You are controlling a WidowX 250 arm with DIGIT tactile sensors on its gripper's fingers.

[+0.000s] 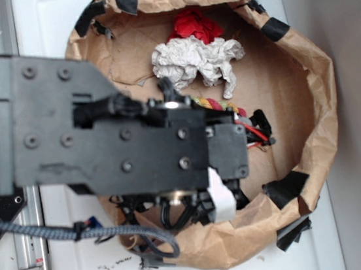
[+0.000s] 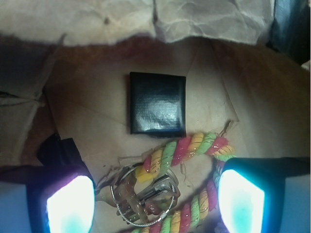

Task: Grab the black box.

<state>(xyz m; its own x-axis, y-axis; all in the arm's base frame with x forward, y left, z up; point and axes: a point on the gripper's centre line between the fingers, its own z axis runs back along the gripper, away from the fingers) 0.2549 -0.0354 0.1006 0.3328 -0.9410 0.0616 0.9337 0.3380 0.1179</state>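
In the wrist view the black box point(image 2: 157, 103) lies flat on the brown paper floor of a paper-walled nest point(image 1: 306, 86), square to the camera, its glossy top catching a streak of light. It sits ahead of the gripper point(image 2: 155, 196) and roughly centred between the two fingers point(image 2: 70, 204) — apart from both, with bare paper on its left and far sides. The gripper stands wide open and holds nothing; its two pale pads glow at the bottom corners of the view.

Between the box and the fingers lies a rope toy point(image 2: 187, 148) twisted in red, yellow and green, its nearest strand just below the box's lower edge, close to touching it. A metal clip with a ring point(image 2: 141, 196) rests at the rope's left end, midway between the fingers.

From the exterior view the robot arm point(image 1: 100, 128) covers the box entirely. Crumpled white paper point(image 1: 194, 61) and a red wad point(image 1: 194, 24) lie at the nest's far side, and the nest sits on a white counter point(image 1: 76, 253).
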